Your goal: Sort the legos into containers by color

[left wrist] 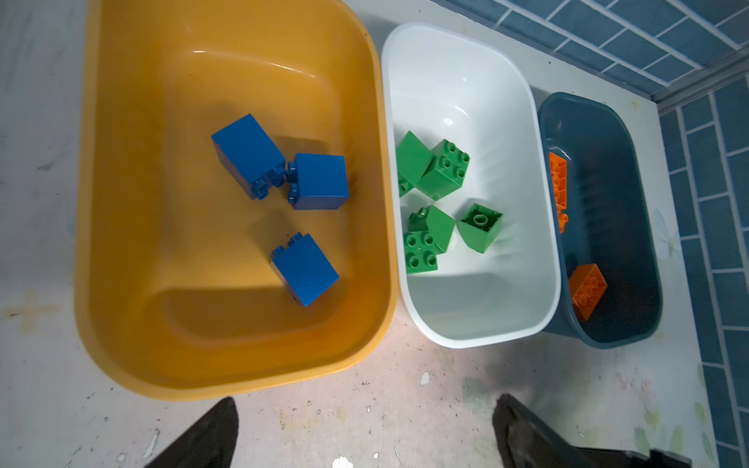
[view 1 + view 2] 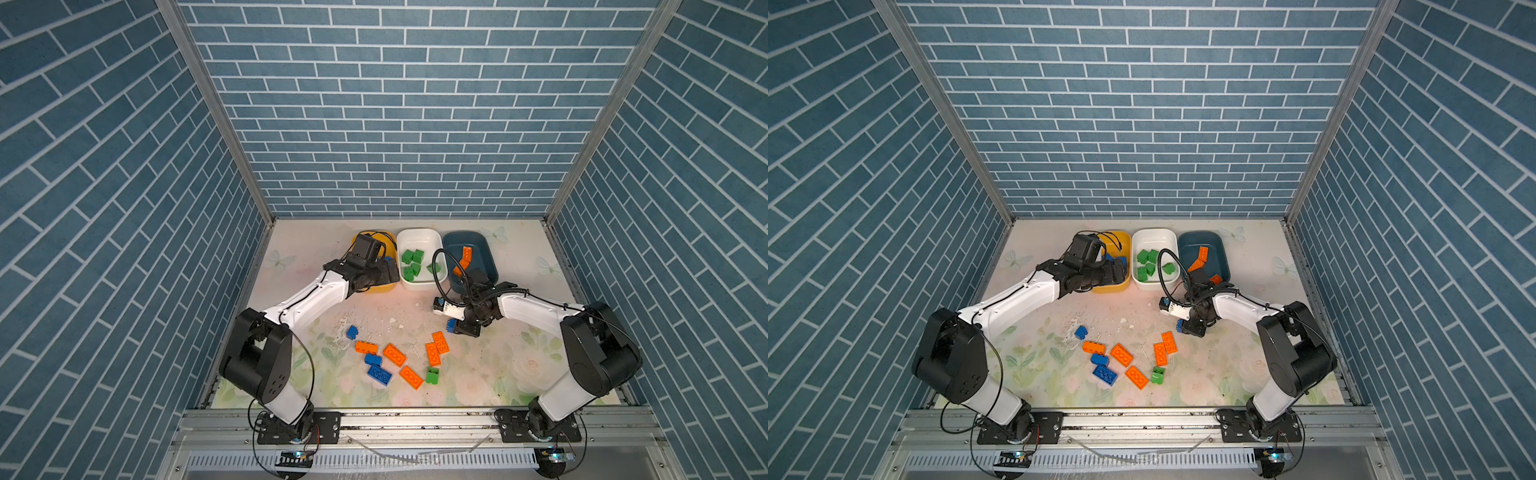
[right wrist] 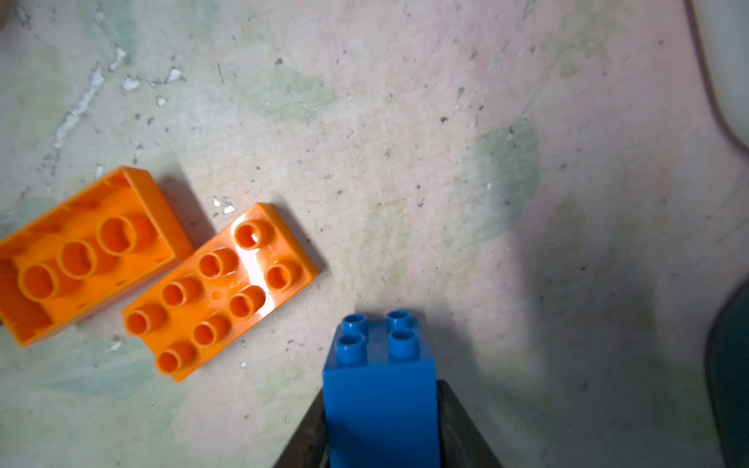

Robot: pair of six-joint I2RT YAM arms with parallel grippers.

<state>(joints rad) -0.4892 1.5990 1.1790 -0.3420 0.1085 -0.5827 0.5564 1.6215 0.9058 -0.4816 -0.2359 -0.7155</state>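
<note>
Chunky blue studded plastic lego brick [image 3: 381,364] sits pinched in the right gripper [image 3: 381,405] near two flat orange bricks [image 3: 219,291] on the table [image 3: 405,162], while the left gripper [image 1: 364,405] gapes empty by the yellow plastic tub [image 1: 121,202].

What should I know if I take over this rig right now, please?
Left gripper: open, empty, at the yellow tub.
Right gripper: shut on a blue brick beside the loose pile.
Done: three blue bricks in the yellow tub, green bricks in the white tub, orange bricks in the teal tub.
Left: bin the held brick, then clear the table of three loose blue bricks, five loose orange bricks and one loose green brick.
</note>
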